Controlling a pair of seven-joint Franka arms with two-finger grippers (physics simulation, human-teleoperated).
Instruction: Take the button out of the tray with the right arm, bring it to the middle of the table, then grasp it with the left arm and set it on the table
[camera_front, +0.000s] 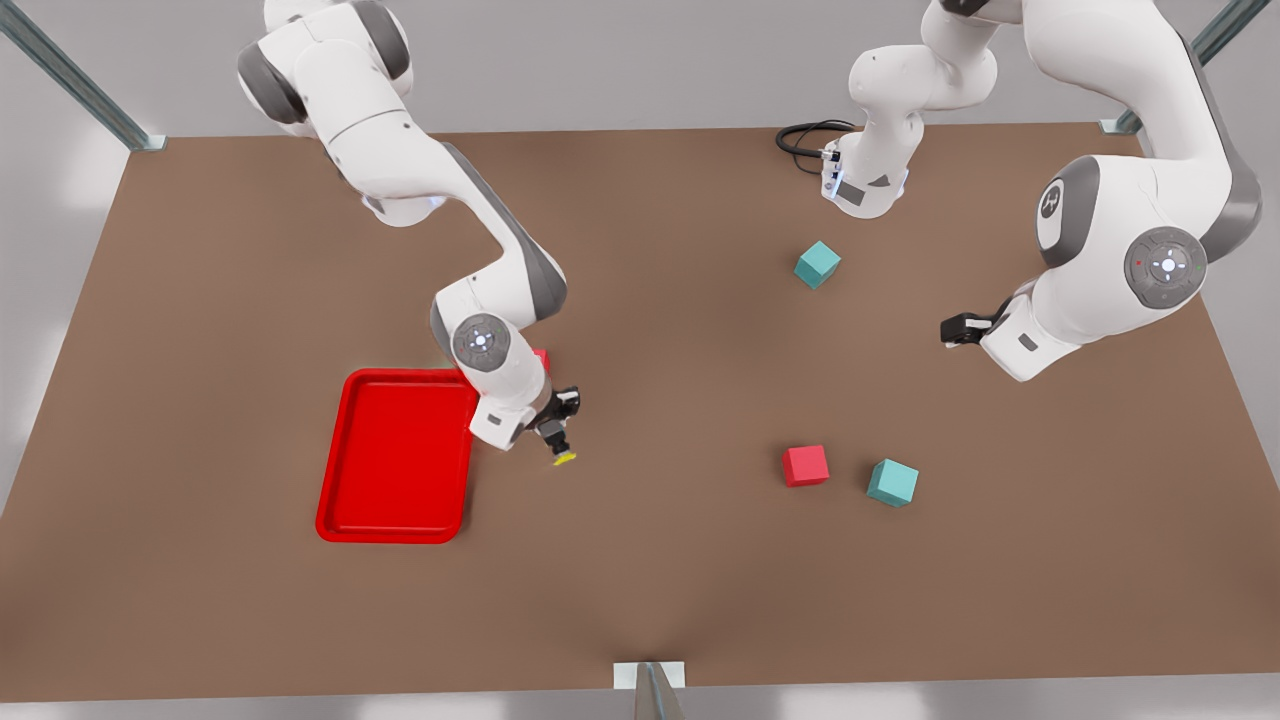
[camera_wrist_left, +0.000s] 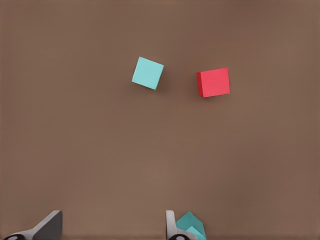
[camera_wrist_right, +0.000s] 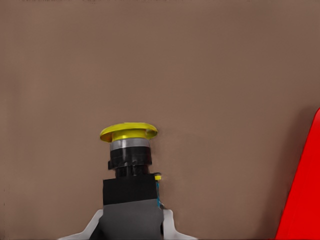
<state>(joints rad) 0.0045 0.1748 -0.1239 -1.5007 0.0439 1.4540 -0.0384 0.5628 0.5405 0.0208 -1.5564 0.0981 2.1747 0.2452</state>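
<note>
The button (camera_wrist_right: 129, 150), a dark boxy body with a round yellow cap, is held above the bare table (camera_front: 680, 560); my right gripper (camera_wrist_right: 131, 215) is shut on its body. In the front view the right gripper (camera_front: 555, 425) hangs just past the red tray's (camera_front: 390, 460) rim, toward the front view's right, with the button (camera_front: 562, 452) below it. The tray's edge (camera_wrist_right: 305, 200) shows in the right wrist view. My left gripper (camera_front: 965, 328) waits at the front view's right, open with nothing between its fingers (camera_wrist_left: 47, 227).
A red cube (camera_front: 805, 465) and a teal cube (camera_front: 892, 482) lie side by side toward the front view's right, below the left gripper's camera (camera_wrist_left: 214, 82) (camera_wrist_left: 148, 73). Another teal cube (camera_front: 817, 264) sits farther back. A red cube (camera_front: 541, 358) peeks out behind the right arm.
</note>
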